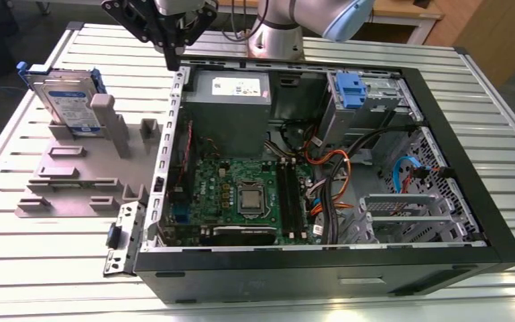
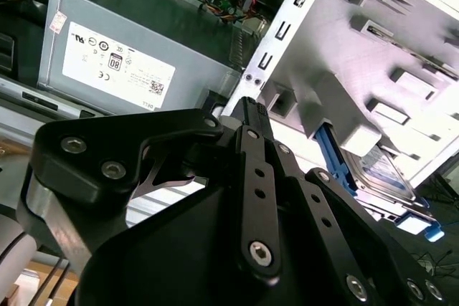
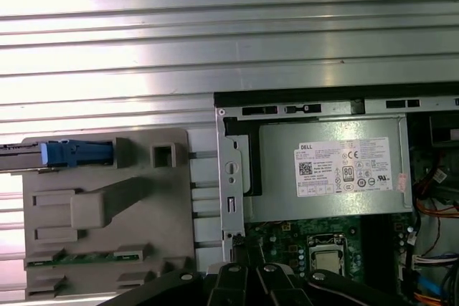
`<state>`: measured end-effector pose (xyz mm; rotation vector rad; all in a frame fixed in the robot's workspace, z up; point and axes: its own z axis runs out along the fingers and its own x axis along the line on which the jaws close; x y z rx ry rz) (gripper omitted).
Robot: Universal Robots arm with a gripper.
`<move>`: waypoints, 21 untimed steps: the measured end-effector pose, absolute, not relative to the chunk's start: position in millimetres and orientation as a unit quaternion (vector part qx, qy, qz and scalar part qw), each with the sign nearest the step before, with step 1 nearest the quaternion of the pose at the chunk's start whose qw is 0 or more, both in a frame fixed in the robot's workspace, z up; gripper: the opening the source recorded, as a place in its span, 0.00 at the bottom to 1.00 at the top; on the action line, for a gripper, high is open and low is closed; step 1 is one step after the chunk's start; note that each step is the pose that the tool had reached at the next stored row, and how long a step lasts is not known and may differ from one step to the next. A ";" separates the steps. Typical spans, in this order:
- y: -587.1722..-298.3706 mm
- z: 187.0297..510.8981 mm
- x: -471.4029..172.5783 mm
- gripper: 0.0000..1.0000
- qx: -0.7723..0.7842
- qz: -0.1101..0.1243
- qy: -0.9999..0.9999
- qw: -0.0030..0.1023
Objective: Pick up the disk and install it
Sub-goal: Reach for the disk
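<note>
The disk (image 1: 65,100), a silver drive with a white-and-blue label in a blue frame, stands on edge in a grey fixture (image 1: 70,181) at the exterior view's left. My gripper (image 1: 169,57) hangs above the open computer case's back left corner, to the right of the disk and apart from it. Its black fingers look shut with nothing between them. In the second wrist view the gripper (image 2: 247,105) points at the case wall, with the disk (image 2: 387,173) beyond. The first wrist view shows the disk (image 3: 72,153) edge-on and the gripper (image 3: 240,249) over the case edge.
The open computer case (image 1: 472,168) lies on a slatted metal table (image 1: 43,268). Inside are a grey power supply (image 1: 229,94), a motherboard (image 1: 239,194), cables and a metal bay holding a blue part (image 1: 351,90). The arm's base (image 1: 275,33) stands behind the case.
</note>
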<state>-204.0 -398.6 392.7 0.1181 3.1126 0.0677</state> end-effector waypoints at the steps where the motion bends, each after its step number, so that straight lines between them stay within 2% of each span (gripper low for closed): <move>1: -398.6 392.6 -204.5 0.11 0.038 0.022 0.999 0.013; 21: -398.5 389.9 -223.7 0.11 0.038 0.022 0.999 0.013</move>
